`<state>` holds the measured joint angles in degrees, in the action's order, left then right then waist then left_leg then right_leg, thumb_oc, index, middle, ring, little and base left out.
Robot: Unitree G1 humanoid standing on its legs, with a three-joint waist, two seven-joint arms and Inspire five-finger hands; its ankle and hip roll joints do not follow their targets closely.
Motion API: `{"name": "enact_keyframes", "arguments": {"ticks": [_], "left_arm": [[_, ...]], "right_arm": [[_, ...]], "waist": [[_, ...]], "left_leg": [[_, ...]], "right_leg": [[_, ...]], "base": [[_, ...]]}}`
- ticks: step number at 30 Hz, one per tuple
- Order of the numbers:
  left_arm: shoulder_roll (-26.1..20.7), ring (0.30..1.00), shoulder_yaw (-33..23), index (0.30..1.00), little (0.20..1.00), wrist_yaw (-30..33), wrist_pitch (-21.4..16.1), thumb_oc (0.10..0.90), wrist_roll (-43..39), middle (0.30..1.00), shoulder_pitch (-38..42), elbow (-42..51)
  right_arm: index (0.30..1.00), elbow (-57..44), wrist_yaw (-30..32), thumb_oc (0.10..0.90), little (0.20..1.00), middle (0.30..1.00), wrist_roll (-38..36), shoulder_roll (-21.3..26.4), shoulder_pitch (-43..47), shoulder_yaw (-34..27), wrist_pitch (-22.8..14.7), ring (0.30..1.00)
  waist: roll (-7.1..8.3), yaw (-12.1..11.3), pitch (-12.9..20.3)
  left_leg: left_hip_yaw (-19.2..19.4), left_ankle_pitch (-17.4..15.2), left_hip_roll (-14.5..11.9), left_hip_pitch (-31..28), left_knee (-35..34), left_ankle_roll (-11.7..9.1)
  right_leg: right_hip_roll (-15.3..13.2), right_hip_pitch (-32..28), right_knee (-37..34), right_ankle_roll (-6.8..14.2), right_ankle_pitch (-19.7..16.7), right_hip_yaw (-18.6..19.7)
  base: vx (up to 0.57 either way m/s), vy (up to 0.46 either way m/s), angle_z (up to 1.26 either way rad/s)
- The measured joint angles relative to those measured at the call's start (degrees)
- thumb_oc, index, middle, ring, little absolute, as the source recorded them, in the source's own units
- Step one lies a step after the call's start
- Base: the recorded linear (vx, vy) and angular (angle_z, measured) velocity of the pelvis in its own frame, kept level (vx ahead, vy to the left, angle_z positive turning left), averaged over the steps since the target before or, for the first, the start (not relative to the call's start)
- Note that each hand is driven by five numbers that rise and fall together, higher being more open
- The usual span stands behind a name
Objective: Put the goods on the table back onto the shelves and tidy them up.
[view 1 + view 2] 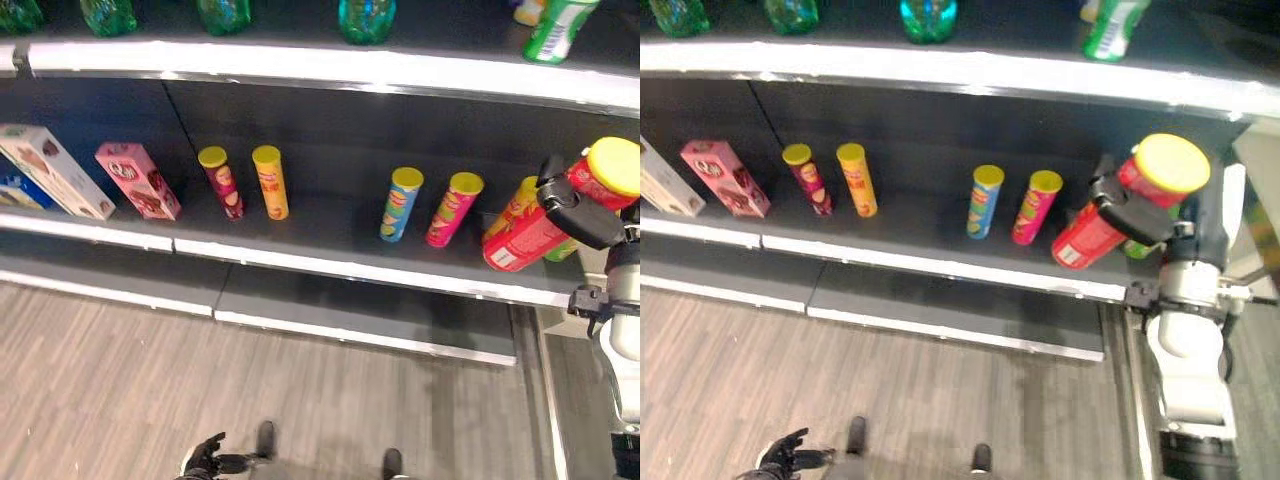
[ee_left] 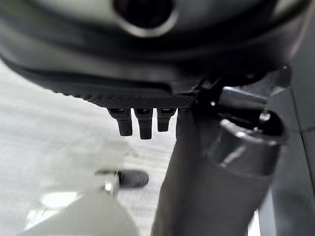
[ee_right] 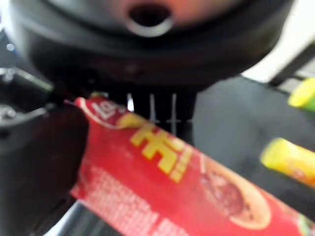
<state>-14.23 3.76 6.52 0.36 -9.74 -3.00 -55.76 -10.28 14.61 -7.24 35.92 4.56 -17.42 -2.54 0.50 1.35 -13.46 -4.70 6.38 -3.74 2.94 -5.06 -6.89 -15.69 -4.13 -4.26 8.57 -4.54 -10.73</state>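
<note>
My right hand [image 1: 580, 212] is shut on a red chip can with a yellow lid [image 1: 545, 222], holding it tilted in the air at the right end of the middle shelf [image 1: 330, 265]; the red can [image 3: 187, 191] fills the right wrist view. Behind it stand an orange can [image 1: 512, 208] and a green one, mostly hidden. Further left on the shelf stand a pink can [image 1: 453, 209], a blue-green can [image 1: 400, 204], an orange can [image 1: 270, 181] and a dark red can [image 1: 221, 182]. My left hand [image 1: 203, 458] hangs low over the floor with relaxed fingers [image 2: 140, 123].
A pink box [image 1: 138, 180] and a white box [image 1: 52, 172] lean at the shelf's left end. Green bottles [image 1: 366, 20] and a green-white bottle [image 1: 556, 30] stand on the shelf above. A low black plinth [image 1: 360, 310] runs under the shelf, with wood floor [image 1: 120, 380] in front.
</note>
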Motion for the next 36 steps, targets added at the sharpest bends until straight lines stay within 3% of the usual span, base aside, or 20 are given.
{"name": "enact_keyframes", "arguments": {"ticks": [1,2,5,6,7,8,9,10,12,16,20,21,24,27,36], "left_arm": [[-0.7,0.9,0.0,0.9,0.9,0.0,-0.1,0.8,1.0,0.9,1.5,0.2],[-2.2,0.9,-1.1,0.9,0.9,0.3,-0.6,0.8,1.0,0.9,1.5,0.6],[-5.9,0.9,-3.2,0.9,0.9,0.7,-0.5,0.8,1.0,0.9,1.6,0.0],[-6.1,0.9,-4.0,0.9,0.9,1.1,-0.2,0.8,1.0,0.9,1.3,0.0],[-6.5,0.9,-4.0,0.9,0.9,1.8,-0.2,0.8,1.0,0.9,0.8,-0.2],[-6.5,0.9,-3.9,0.9,0.9,2.1,0.0,0.8,1.4,0.9,0.8,-1.3],[-6.2,0.9,-3.7,0.9,0.9,2.0,0.3,0.8,1.5,0.9,0.2,-0.4],[-5.9,0.9,-3.5,0.9,0.9,1.6,0.2,0.8,1.5,0.9,-0.6,0.7],[-2.2,0.9,-3.8,0.9,0.9,1.8,0.0,0.8,1.4,0.9,-2.2,0.7],[2.3,0.9,-0.6,0.9,0.9,2.1,0.1,0.8,1.2,0.9,-4.3,2.1],[2.8,0.9,0.0,0.9,0.9,3.3,0.0,0.8,0.7,0.9,-4.2,4.3],[2.6,0.9,-0.1,0.9,0.9,3.9,0.0,0.8,0.6,0.9,-4.1,4.4],[2.5,0.9,0.5,0.9,0.9,5.2,-0.2,0.8,0.8,0.9,-5.3,1.7],[2.3,0.9,0.6,0.9,0.9,5.8,0.1,0.8,0.8,0.9,-6.2,0.7],[2.2,0.9,3.7,0.9,0.9,6.8,-0.8,0.8,0.8,0.9,-5.2,5.7]], "right_arm": [[0.3,-1.9,-0.1,0.4,0.3,0.3,0.6,-2.9,0.0,1.8,0.5,0.3],[0.3,-1.9,-0.5,0.4,0.3,0.3,1.7,-2.9,0.6,5.8,0.7,0.3],[0.3,-2.3,-1.4,0.4,0.3,0.3,4.2,-2.3,0.6,10.1,0.8,0.3],[0.3,-2.3,-1.8,0.4,0.3,0.3,5.0,-2.1,-0.1,10.2,1.0,0.3],[0.3,-2.3,-2.0,0.4,0.3,0.3,6.8,-1.8,-0.1,10.2,1.3,0.3],[0.3,-2.2,-1.2,0.4,0.3,0.3,9.4,-1.7,0.0,10.2,1.4,0.3],[0.3,-2.5,-1.4,0.4,0.3,0.3,10.8,-1.6,-0.6,10.2,1.5,0.3],[0.3,-2.9,-1.4,0.4,0.3,0.3,11.7,-1.6,-1.3,10.3,1.5,0.3],[0.3,-1.5,-2.0,0.4,0.3,0.3,13.5,-1.5,-1.1,12.7,1.6,0.3],[0.3,3.2,-1.4,0.4,0.3,0.3,17.5,-3.9,-1.0,16.4,3.7,0.3],[0.3,6.0,1.3,0.4,0.3,0.3,19.4,-6.3,2.4,19.4,4.8,0.3],[0.3,6.5,1.4,0.4,0.3,0.3,19.6,-6.3,3.4,19.4,4.8,0.3],[0.3,15.8,9.8,0.4,0.3,0.3,22.9,-8.3,12.4,19.4,5.2,0.3],[0.3,17.4,14.7,0.4,0.3,0.3,25.1,-8.0,14.7,18.0,6.7,0.3],[0.3,23.7,24.1,0.4,0.3,0.3,25.6,-8.5,20.7,16.1,7.5,0.3]], "waist": [[0.77,0.1,-0.3],[0.73,-1.1,-0.2],[0.47,-1.8,-0.5],[0.1,-1.1,-0.6],[0.1,-1.2,-0.7],[0.13,-1.4,-0.7],[1.0,-0.5,-0.5],[2.18,-0.5,-0.3],[2.01,-1.2,-0.2],[1.11,-1.9,0.1],[-0.4,-3.3,0.6],[-0.62,-4.6,0.6],[-1.5,-6.9,0.3],[-2.14,-8.7,-0.1],[-6.62,-8.3,-2.6]], "left_leg": [[2.4,0.0,4.2,0.2,0.6,4.0],[5.5,-0.5,6.7,-0.9,-0.1,6.6],[5.9,-0.9,7.6,-0.9,-0.1,9.4],[5.5,-1.0,7.2,-1.1,-0.1,9.5],[5.2,-1.1,7.0,-1.3,-0.1,9.6],[4.0,-1.1,6.6,-1.5,-0.1,9.6],[3.0,-1.0,7.4,-1.5,-0.1,9.4],[2.6,-1.3,8.5,-1.7,-0.1,9.3],[2.4,-2.4,8.0,-2.6,-0.1,7.8],[0.2,-3.3,5.5,-2.3,-0.4,6.4],[-2.5,-2.9,5.0,-2.0,-0.1,6.3],[-2.8,-2.5,5.2,-1.8,-0.1,5.8],[-3.8,-2.8,5.9,0.5,-0.4,5.5],[-3.8,-1.6,6.0,2.0,-0.1,6.0],[-3.7,-1.2,6.5,3.0,-0.1,6.0]], "right_leg": [[-5.0,2.8,3.1,-1.2,-2.5,0.0],[-7.6,6.1,5.6,-1.1,-6.8,0.0],[-6.5,10.1,12.6,1.6,-5.5,0.5],[-4.7,10.7,14.1,3.7,-1.9,3.4],[-2.5,11.2,12.6,3.8,1.1,4.2],[2.6,11.9,8.8,2.9,2.3,5.2],[4.5,10.7,4.5,2.1,1.7,6.3],[4.5,10.4,2.4,0.9,0.6,6.6],[5.2,7.8,-1.5,-0.8,-4.2,6.3],[7.7,6.4,-1.2,-2.7,-3.0,3.3],[8.0,5.6,-1.1,-3.3,-2.1,0.3],[7.8,5.6,-1.1,-3.2,-2.1,0.1],[6.9,6.2,-1.1,-2.7,-1.6,-1.9],[6.6,7.5,-1.1,-2.6,-1.6,-3.0],[6.2,8.5,-1.2,-2.3,-1.5,-3.0]], "base": [[0.0,0.404,-0.65],[0.0,0.413,-0.75],[0.01,0.131,-0.27],[0.06,-0.013,0.04],[0.05,-0.063,0.27],[0.07,-0.075,0.48],[0.07,-0.053,0.61],[0.08,-0.063,0.58],[0.08,-0.077,0.11],[0.09,-0.062,0.22],[0.06,-0.007,0.39],[0.03,0.01,0.39],[0.0,0.016,0.42],[-0.01,0.005,0.25],[-0.03,0.016,0.0]]}}
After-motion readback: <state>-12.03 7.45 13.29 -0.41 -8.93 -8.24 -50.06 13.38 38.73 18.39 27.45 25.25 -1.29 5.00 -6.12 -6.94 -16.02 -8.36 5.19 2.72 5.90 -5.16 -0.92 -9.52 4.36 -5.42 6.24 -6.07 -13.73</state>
